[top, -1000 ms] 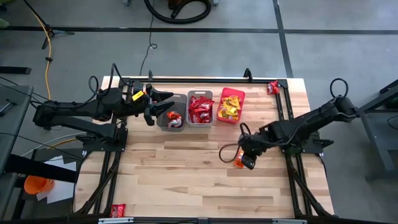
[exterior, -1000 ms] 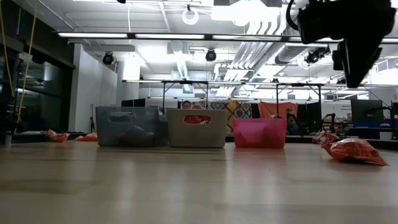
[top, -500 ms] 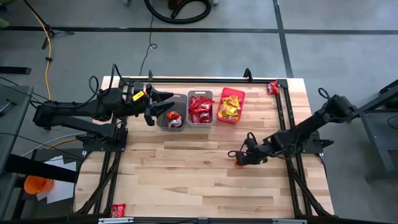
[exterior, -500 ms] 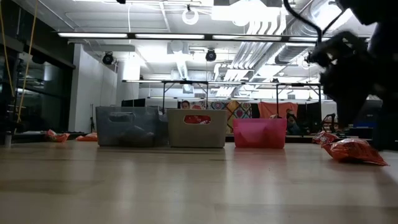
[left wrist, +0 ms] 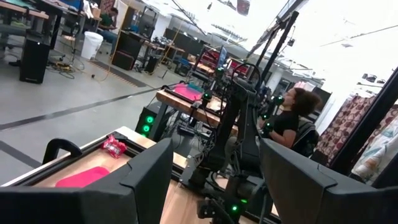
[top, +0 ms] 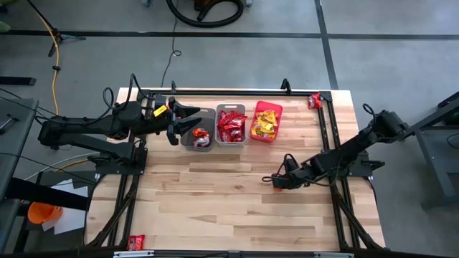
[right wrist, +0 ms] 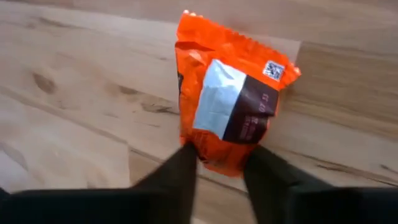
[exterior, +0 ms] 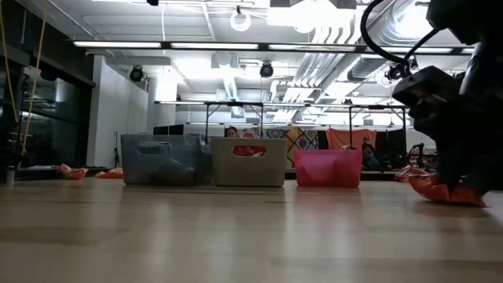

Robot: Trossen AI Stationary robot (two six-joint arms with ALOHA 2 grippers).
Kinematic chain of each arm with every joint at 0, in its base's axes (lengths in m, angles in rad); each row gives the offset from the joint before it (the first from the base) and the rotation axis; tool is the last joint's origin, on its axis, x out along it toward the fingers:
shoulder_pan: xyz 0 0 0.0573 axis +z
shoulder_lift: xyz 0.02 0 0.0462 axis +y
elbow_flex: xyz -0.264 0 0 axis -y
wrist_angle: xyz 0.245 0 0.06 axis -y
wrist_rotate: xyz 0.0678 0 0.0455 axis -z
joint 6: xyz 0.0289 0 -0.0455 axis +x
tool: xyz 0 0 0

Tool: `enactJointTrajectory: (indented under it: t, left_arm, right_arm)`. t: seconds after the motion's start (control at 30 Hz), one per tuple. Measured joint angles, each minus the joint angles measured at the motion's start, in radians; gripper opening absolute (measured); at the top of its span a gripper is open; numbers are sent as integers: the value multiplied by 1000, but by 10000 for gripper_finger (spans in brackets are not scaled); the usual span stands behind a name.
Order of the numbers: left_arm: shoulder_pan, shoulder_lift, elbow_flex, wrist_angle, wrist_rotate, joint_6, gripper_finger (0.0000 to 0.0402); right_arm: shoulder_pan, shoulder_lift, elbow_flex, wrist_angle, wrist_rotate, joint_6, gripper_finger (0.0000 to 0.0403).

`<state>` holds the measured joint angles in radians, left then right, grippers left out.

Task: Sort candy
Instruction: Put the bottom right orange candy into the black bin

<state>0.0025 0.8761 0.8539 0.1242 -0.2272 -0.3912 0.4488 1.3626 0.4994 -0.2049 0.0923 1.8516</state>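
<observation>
Pickup step: right gripper (right wrist: 219, 163) down at table's 4 o'clock, fingers straddling orange candy (right wrist: 229, 106), clamp uncertain. Left gripper (top: 179, 122) spread above grey bin (top: 188, 140). Next: squeeze, lift, carry binward.

Orange candy packet (right wrist: 231, 109) with white-and-brown label panel on pale striped wooden table (right wrist: 74, 106)

Robotics lab: exposed ducts (exterior: 330, 59), other workbenches (left wrist: 186, 99), concrete floor (top: 237, 57).
</observation>
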Motion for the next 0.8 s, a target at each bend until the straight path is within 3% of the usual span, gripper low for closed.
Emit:
enactJointTrajectory:
  t: [0.1,0.23,0.43,0.6,0.8]
  left_arm:
    - [0,0,0,0,0,0,227]
    - [0,0,0,0,0,0,227]
    - [10,0,0,0,-16,26,227]
    - [18,0,0,11,-19,26,227]
    - [17,0,1,112,28,-4,227]
  right_arm:
    - [7,-32,31,-6,-11,-75,18]
    - [-12,-102,118,-38,-18,-244,20]
    - [-136,-121,331,-37,18,-727,9]
    - [-277,-26,535,-31,41,-1139,3]
    - [-435,229,786,6,1,-1486,3]
